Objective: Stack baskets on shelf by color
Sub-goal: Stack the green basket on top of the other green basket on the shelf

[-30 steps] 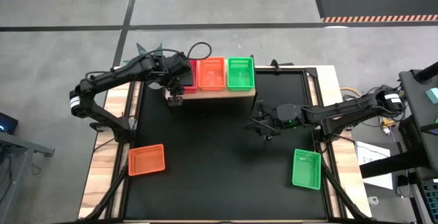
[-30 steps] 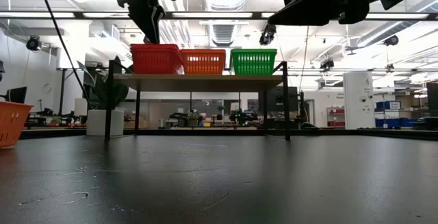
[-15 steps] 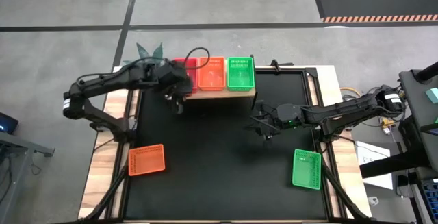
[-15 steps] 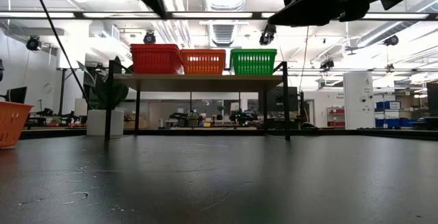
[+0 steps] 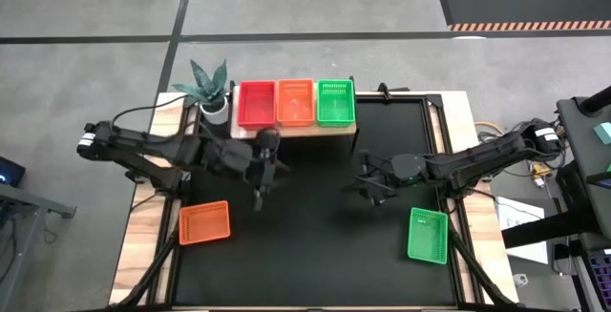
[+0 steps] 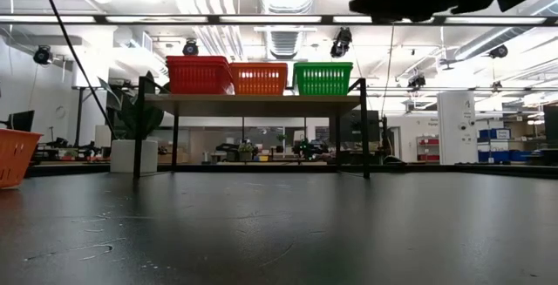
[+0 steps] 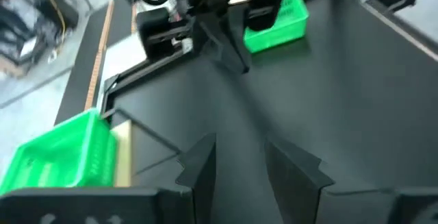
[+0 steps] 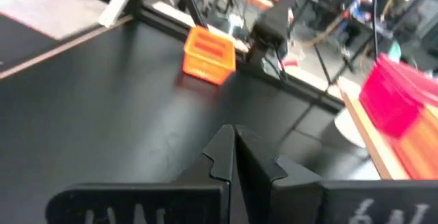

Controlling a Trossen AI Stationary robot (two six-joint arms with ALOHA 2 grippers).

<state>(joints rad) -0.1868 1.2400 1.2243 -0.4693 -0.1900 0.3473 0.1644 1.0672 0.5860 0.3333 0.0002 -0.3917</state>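
Black tabletop [image 5: 315, 245], left tool [image 5: 260, 197] parted, empty, near orange basket [image 5: 204, 222], right tool [image 5: 368, 190] closed.

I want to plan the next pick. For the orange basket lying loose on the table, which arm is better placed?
Probably the left. The left gripper hangs open and empty just beside the orange basket. The right gripper, shut, is across the table, nearer the loose green basket.
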